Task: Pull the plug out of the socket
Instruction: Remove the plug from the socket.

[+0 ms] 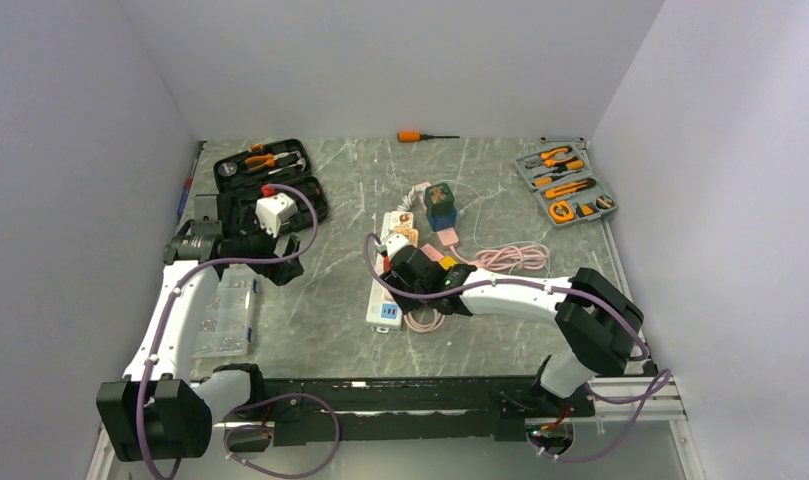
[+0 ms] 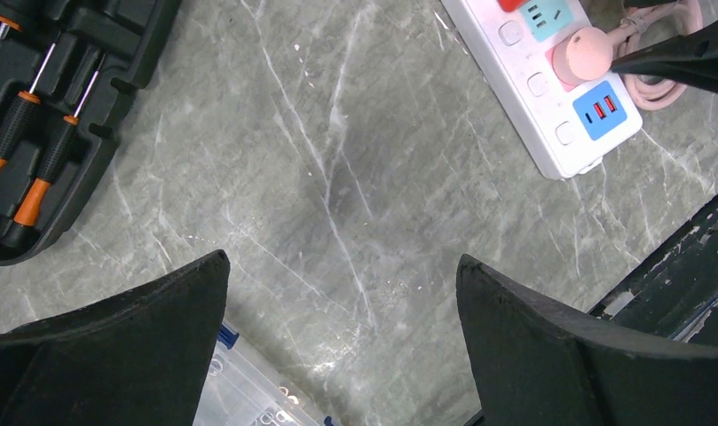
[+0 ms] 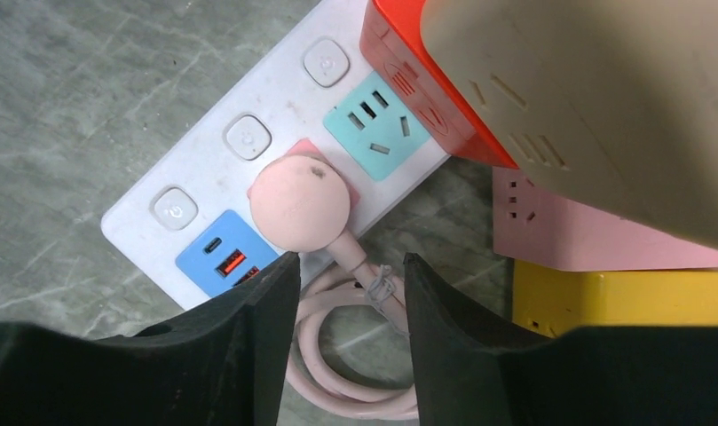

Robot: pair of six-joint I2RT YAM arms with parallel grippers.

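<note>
The white power strip (image 1: 383, 290) lies near the middle of the table (image 1: 330, 290), its length running roughly from 12 to 6 o'clock in the top view; the round pink plug (image 3: 295, 206) sits pushed into the pink socket of that strip, second from the near end; a blue USB panel (image 3: 224, 257) lies at 7 o'clock of the plug and a turquoise socket (image 3: 378, 124) at 1 o'clock; the plug's pink cable (image 3: 373, 284) leaves toward 5 o'clock and loops on the table beside the strip

The right gripper (image 3: 346, 266) hangs low over the strip's near end, its fingers apart; the cable passes through the gap between them and the fingertips reach just to the plug's lower edge, with nothing clamped; a red-and-beige adapter (image 3: 550, 98) fills the view at 1 o'clock, with a pink block (image 3: 586, 235) and a yellow block (image 3: 603, 297) at 4 o'clock

The left gripper (image 2: 342, 266) hovers over bare marbled table at 9 o'clock of the strip, well apart from it, its fingers spread wide and holding nothing; a black tool case (image 2: 89, 53) with orange-handled screwdrivers lies at 10 o'clock in its wrist view and the strip shows at 2 o'clock; in the top view a grey tool tray (image 1: 565, 183) sits at 2 o'clock and a lone orange screwdriver (image 1: 420, 136) at 12 o'clock
</note>
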